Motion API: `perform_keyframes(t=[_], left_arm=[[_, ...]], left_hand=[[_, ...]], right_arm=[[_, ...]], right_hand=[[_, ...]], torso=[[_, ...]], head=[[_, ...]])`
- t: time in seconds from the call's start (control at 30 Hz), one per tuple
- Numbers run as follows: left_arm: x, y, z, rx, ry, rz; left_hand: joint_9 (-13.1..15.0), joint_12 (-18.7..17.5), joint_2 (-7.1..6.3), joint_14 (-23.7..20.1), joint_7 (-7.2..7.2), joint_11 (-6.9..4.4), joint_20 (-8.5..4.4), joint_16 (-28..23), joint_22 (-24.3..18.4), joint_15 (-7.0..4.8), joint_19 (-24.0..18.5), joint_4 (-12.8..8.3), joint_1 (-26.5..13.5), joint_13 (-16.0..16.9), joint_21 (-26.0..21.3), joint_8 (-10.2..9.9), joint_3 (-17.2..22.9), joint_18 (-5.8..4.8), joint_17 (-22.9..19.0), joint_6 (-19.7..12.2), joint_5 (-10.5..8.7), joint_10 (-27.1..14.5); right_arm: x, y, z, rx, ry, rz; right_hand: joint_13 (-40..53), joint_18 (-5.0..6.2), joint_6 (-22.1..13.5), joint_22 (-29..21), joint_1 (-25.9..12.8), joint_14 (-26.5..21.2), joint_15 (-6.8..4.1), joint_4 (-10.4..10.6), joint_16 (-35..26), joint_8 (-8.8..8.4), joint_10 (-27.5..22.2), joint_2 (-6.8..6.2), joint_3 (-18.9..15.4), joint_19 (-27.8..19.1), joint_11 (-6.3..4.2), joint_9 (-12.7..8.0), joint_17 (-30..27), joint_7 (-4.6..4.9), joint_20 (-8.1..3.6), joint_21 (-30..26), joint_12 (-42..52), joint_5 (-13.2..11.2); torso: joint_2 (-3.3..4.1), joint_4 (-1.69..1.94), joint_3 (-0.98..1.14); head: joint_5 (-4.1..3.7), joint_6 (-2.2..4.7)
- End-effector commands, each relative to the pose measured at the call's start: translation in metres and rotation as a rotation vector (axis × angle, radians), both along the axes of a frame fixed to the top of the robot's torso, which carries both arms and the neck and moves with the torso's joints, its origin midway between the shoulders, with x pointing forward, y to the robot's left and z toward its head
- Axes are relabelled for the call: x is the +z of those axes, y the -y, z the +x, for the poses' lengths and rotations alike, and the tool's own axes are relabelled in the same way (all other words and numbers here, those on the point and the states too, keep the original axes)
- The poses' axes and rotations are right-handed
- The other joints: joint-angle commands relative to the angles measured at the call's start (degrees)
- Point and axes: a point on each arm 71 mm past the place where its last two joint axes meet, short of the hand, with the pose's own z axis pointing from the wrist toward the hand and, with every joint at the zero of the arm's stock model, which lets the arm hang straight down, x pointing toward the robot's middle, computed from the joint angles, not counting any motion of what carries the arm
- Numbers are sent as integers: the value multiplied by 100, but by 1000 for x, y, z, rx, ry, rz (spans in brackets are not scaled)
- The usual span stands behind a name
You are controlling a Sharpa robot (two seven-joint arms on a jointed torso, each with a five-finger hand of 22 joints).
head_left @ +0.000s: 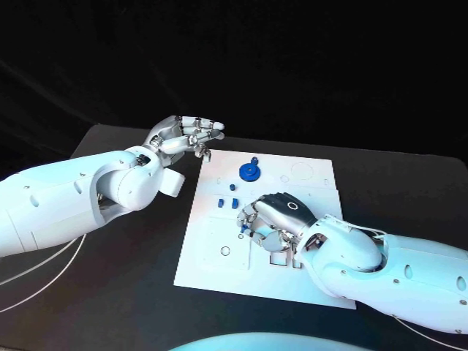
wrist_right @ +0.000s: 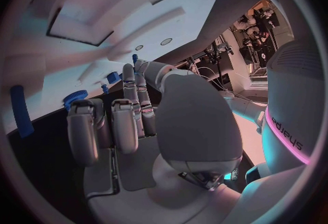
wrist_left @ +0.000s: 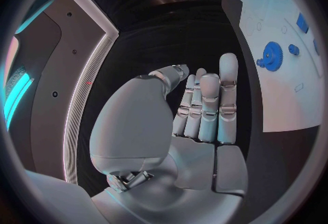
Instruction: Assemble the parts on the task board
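The white task board (head_left: pixel 219 256) lies in the middle of the table. A blue gear (head_left: pixel 250 172) sits near its far edge, with small blue parts (head_left: pixel 232 189) just in front of it. My right hand (head_left: pixel 276 216) hovers low over the board's middle, palm down and fingers curled. A small blue part (wrist_right: pixel 134 59) shows between its thumb and a fingertip (wrist_right: pixel 128 71), seemingly pinched. My left hand (head_left: pixel 186 134) is off the board's far left corner, fingers (wrist_left: pixel 208 104) straight and holding nothing. The gear (wrist_left: pixel 272 56) lies well away from it.
Black tabletop (head_left: pixel 129 292) surrounds the board on all sides. The board carries round holes (head_left: pixel 226 251) and recesses near its front left. A longer blue part (wrist_right: pixel 21 110) and the gear (wrist_right: pixel 75 98) lie beyond my right hand's fingers.
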Motion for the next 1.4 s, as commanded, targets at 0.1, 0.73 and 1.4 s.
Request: perform_keyframes(t=[0.1, 0.73, 1.4], left_arm=[[0, 2, 0, -5, -5, -6], [0, 1, 0, -7, -11, -3], [0, 1, 0, -8, -13, -3]], left_hand=[[-6, 35, -5, -34, -8, -7, 5, -17, -8, -1, -2, -8, -28, 8, -38, -25, -14, 79, -2, -35, -1, -38], [-6, 42, -4, -36, -6, -5, 11, -13, -11, 3, -3, 0, -46, 11, -43, -24, -21, 80, -2, -39, -3, -46], [-7, 48, -1, -36, -7, -5, 14, -7, -14, 5, -4, 0, -51, 13, -47, -23, -23, 81, 4, -43, -2, -55]], right_arm=[[-4, -2, -3, 25, -11, -16], [-9, -4, -4, 31, -20, -45], [-13, -10, -7, 57, -6, -149]], right_hand=[[8, -58, 24, 1375, -84, 407, -35, -24, -14, 31, 48, 12, -13, 491, -42, 9, 667, -1, -33, 42, -32, 7], [11, -54, 22, 1369, -120, 405, -34, -27, -21, 31, 48, 10, -25, 485, -41, 16, 653, -3, -31, 26, -42, -6], [22, -52, -2, 1369, -253, 403, -34, -46, -28, 17, 45, -14, -66, 481, -42, 35, 637, -16, -28, 19, -88, -170]], torso=[[3, -5, 2], [2, 1, -10], [0, 1, -7]], head=[[14, -26], [34, -53], [4, -59]])
